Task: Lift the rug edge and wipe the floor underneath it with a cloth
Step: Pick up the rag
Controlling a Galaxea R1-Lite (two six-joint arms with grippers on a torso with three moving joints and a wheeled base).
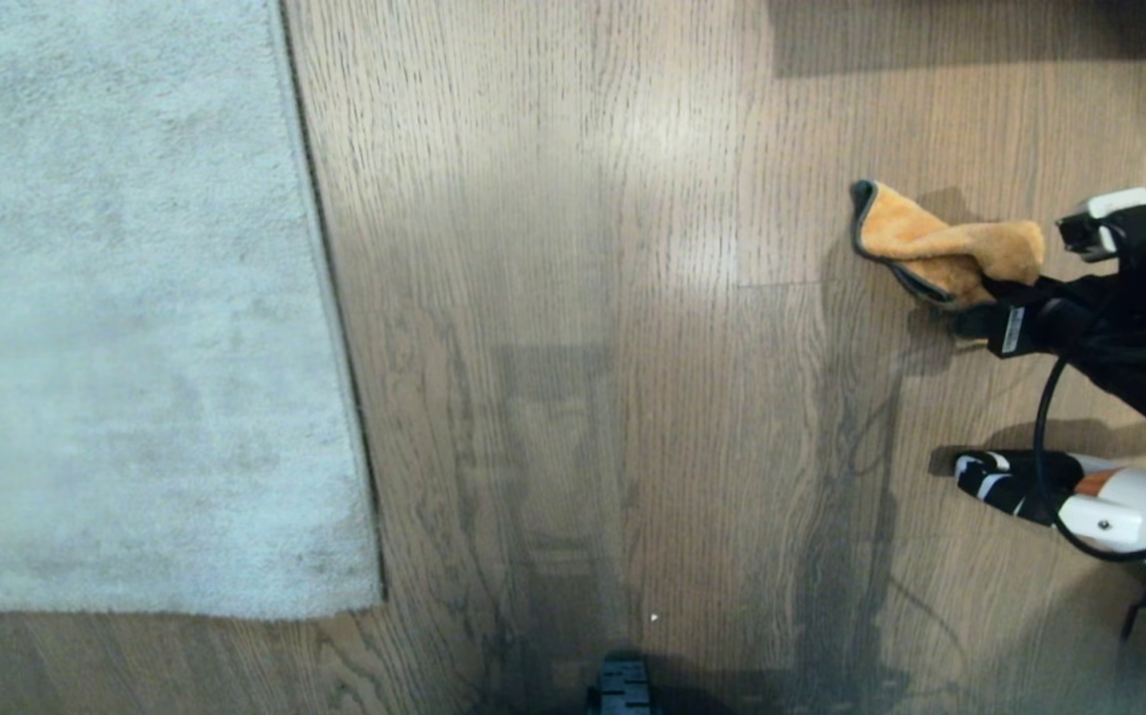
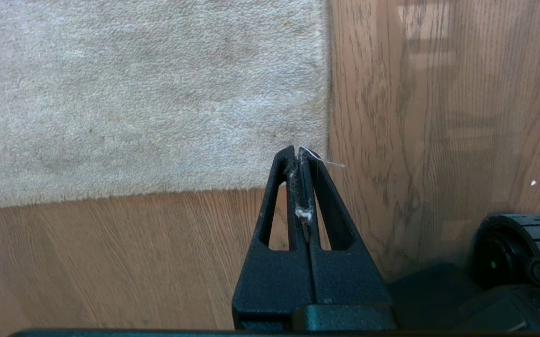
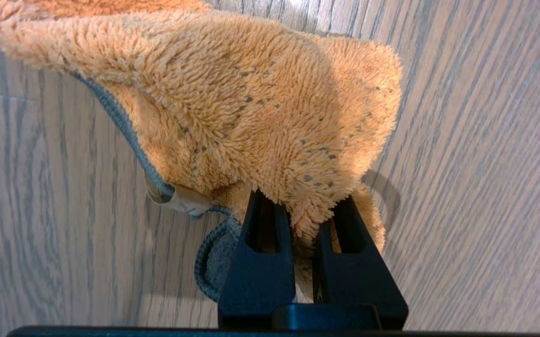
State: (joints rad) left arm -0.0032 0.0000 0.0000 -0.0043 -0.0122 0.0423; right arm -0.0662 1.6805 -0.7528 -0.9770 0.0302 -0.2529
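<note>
The orange-tan fuzzy cloth (image 1: 940, 248) lies bunched on the wood-plank floor (image 1: 583, 298) at the right. My right gripper (image 1: 980, 298) is shut on its near fold. In the right wrist view the cloth (image 3: 251, 103) bulges over the fingers of the right gripper (image 3: 303, 206), pinched between them. The pale grey rug lies flat at the left, its rug edge (image 1: 330, 298) running down to a corner (image 1: 374, 596). The left gripper (image 2: 296, 150) hangs shut and empty above that corner, lint on its tips, beside the rug edge (image 2: 326, 93).
A white and black thing with my right arm's black cable over it lies low at the right. A base wheel (image 1: 623, 685) shows at the bottom middle, the wheel (image 2: 518, 248) also in the left wrist view. Bare planks separate rug and cloth.
</note>
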